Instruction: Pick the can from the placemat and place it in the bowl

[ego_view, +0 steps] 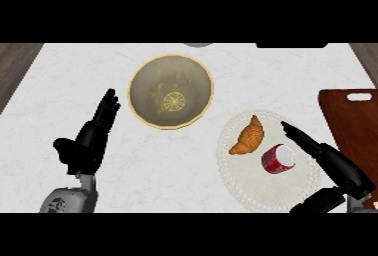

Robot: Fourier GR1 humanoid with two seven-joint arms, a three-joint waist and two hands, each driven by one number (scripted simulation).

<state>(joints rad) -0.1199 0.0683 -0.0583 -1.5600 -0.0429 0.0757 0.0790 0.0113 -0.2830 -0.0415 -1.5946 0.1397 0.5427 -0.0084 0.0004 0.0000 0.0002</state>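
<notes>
Standing upright on the placemat, the can is showing a red wall with pale markings and a white, round end that is facing up. The placemat is a pale, round mat with a textured edge, sitting at the right of the white surface. A golden-brown croissant is lying on the same mat, just up and to the left of the can and apart from it.

The right hand is coming in from the lower right corner, its fingers stretching out straight and pointing up and to the left, passing just beside the can's right edge (whether they are touching it cannot be told). Its thumb is spreading away below, so the hand is wide open and is holding nothing.

The left hand is resting at the view's left, fingers straight and pointing up, likewise holding nothing.

The bowl, a round vessel with a yellow rim and a mottled olive inside bearing a pale radial mark, is standing up and to the left of the placemat, well apart from the can. A dark wooden cutting board is lying at the right edge.
</notes>
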